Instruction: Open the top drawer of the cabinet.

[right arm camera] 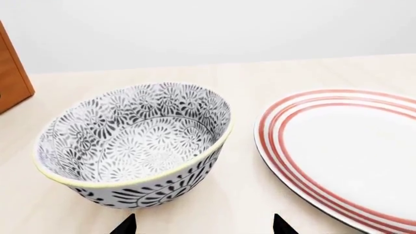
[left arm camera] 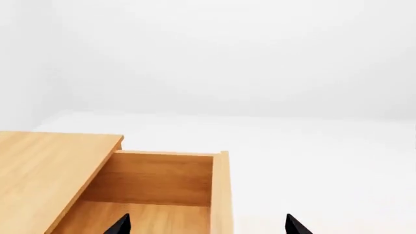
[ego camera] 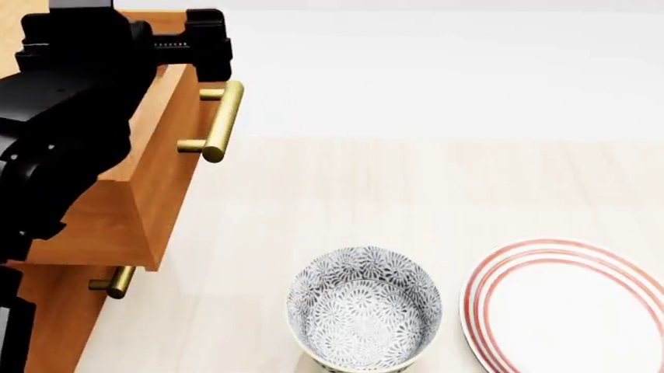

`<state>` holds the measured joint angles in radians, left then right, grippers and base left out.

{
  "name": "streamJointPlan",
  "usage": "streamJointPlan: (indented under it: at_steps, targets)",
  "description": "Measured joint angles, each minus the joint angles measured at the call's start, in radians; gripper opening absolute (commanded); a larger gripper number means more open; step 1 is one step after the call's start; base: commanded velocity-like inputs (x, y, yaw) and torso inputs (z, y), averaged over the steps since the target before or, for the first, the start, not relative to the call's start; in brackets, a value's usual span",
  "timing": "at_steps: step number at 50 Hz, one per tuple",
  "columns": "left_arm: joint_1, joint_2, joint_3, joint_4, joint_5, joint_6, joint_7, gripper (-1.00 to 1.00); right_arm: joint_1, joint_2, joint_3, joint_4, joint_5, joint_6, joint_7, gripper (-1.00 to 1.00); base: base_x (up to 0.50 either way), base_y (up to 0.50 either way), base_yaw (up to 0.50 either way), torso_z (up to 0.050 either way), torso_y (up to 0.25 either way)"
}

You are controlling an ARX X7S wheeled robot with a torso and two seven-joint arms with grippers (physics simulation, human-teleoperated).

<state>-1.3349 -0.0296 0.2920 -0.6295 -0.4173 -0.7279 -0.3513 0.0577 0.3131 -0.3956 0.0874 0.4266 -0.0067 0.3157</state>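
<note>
— Where do we find the top drawer point(ego camera: 155, 186)?
— Pulled out from the cabinet point(left arm camera: 46, 170), at our left, its brass handle point(ego camera: 220, 120) free.
— And our left hand point(left arm camera: 206, 225)?
— Above the drawer's box, fingertips spread wide, holding nothing.
— The right hand point(right arm camera: 202, 225)?
— Also spread, empty, near the patterned bowl point(right arm camera: 133, 146). A red-rimmed plate point(right arm camera: 338, 151) sits just beside the bowl on the desk point(ego camera: 415, 186).
</note>
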Motion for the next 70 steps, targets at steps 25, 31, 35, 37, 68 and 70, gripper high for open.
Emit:
streamJointPlan:
  at_steps: [25,31,35,37,68,70]
  targets:
    - [-0.219,0.009,0.031,-0.307,-0.269,-0.23,-0.081,1.0,0.0,0.003,-0.008,0.003,0.004,0.0,0.003,1.0,0.0,0.0,0.0,0.0,0.0]
    - [-0.247,0.009,0.042,-0.359,-0.333,-0.251,-0.103,1.0,0.0,0.004,-0.01,0.003,0.004,0.0,0.004,1.0,0.0,0.0,0.0,0.0,0.0]
    - [-0.264,0.009,0.049,-0.391,-0.363,-0.25,-0.118,1.0,-0.001,0.005,-0.011,0.002,0.005,0.001,0.005,1.0,0.0,0.0,0.0,0.0,0.0]
    - [-0.27,0.009,0.054,-0.404,-0.376,-0.249,-0.124,1.0,-0.001,0.006,-0.011,0.001,0.006,0.001,0.005,1.0,0.0,0.0,0.0,0.0,0.0]
    - [-0.339,0.013,0.098,-0.625,-0.626,-0.174,-0.203,1.0,0.004,0.007,-0.019,0.011,0.009,-0.005,0.007,1.0,0.0,0.0,0.0,0.0,0.0]
    - [-0.341,0.013,0.092,-0.634,-0.644,-0.173,-0.211,1.0,0.005,0.007,-0.019,0.012,0.01,-0.005,0.007,1.0,0.0,0.0,0.0,0.0,0.0]
